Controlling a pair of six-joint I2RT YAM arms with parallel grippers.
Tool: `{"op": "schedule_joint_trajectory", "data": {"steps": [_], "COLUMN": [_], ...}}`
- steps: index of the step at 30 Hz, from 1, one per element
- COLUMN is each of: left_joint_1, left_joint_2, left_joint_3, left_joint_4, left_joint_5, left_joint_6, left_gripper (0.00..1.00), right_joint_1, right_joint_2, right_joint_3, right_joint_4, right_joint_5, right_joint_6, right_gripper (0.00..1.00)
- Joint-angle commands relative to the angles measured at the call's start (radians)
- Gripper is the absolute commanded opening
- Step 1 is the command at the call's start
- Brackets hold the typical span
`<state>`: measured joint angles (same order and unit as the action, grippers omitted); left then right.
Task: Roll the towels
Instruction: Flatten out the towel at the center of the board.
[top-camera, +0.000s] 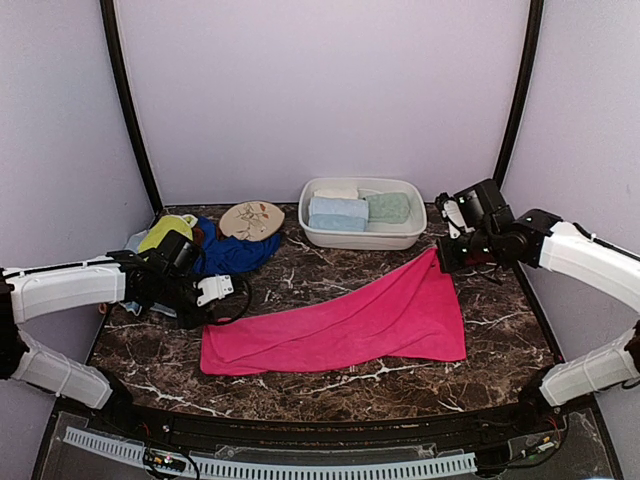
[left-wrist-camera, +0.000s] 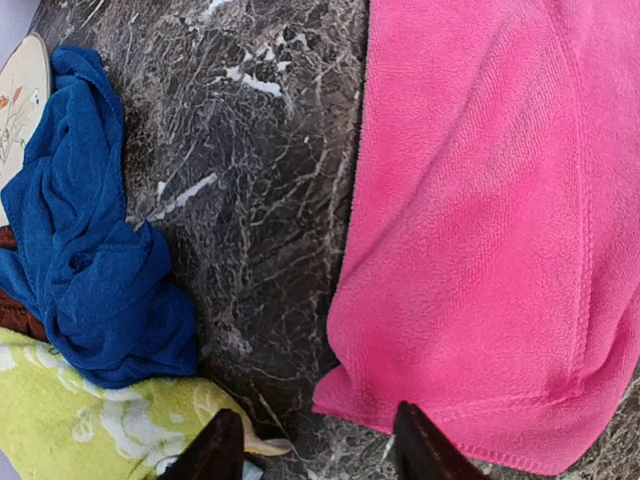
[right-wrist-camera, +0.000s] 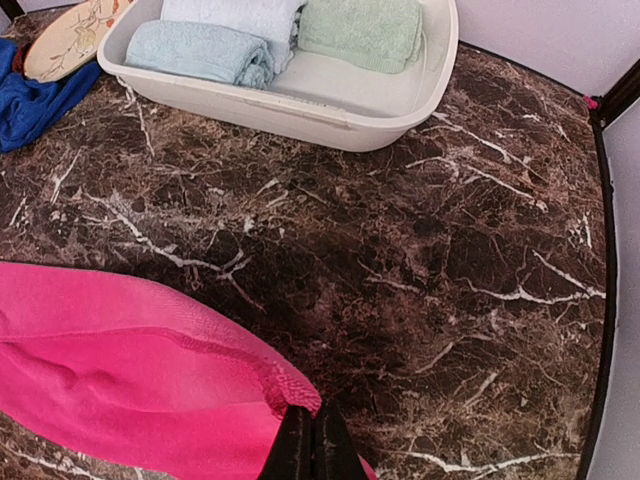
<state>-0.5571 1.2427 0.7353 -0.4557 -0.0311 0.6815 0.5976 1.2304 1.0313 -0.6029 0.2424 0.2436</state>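
A hot pink towel (top-camera: 340, 322) lies spread across the middle of the marble table, and its far right corner is lifted. My right gripper (top-camera: 445, 255) is shut on that corner (right-wrist-camera: 300, 395), the jaws pressed together over the cloth. My left gripper (left-wrist-camera: 320, 450) stands open just above the towel's near left corner (left-wrist-camera: 350, 400), with the towel's edge reaching in between its fingertips (left-wrist-camera: 425, 450). A royal blue towel (left-wrist-camera: 90, 270) and a yellow-green towel (left-wrist-camera: 70, 425) are heaped to its left. Rolled pale blue (right-wrist-camera: 200, 50) and mint (right-wrist-camera: 365, 30) towels sit in the basin.
The white plastic basin (top-camera: 360, 240) stands at the back centre. An oval beige floral disc (top-camera: 251, 220) lies to its left, beside the towel heap (top-camera: 200, 245). Black frame posts rise at the back corners. Dark marble shows to the right of the pink towel.
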Motion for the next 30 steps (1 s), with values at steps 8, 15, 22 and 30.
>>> {"op": "schedule_joint_trajectory", "data": {"steps": [8,15,22,30], "left_joint_1": [0.001,-0.124,-0.127,-0.128], "left_joint_2": [-0.053,0.052,0.129,0.135], "left_joint_3": [0.085,0.052,0.076,-0.005], "left_joint_4": [-0.346,-0.284,-0.245,-0.184], "left_joint_5": [0.362,0.284,0.245,0.176], "left_joint_6": [0.231,0.263,0.332,0.379], "left_gripper": [0.57,0.54,0.51,0.44], "right_joint_1": [-0.031,-0.032,-0.032,-0.032], "right_joint_2": [0.021,0.018,-0.037,-0.058], "right_joint_3": [-0.039,-0.038,-0.066,-0.077], "right_joint_4": [0.164,0.169,0.159,0.156], "right_joint_5": [-0.042,-0.07,-0.081,-0.097], "right_joint_6": [-0.024,0.0,0.017,0.023], "right_gripper": [0.0,0.0,0.0,0.0]}}
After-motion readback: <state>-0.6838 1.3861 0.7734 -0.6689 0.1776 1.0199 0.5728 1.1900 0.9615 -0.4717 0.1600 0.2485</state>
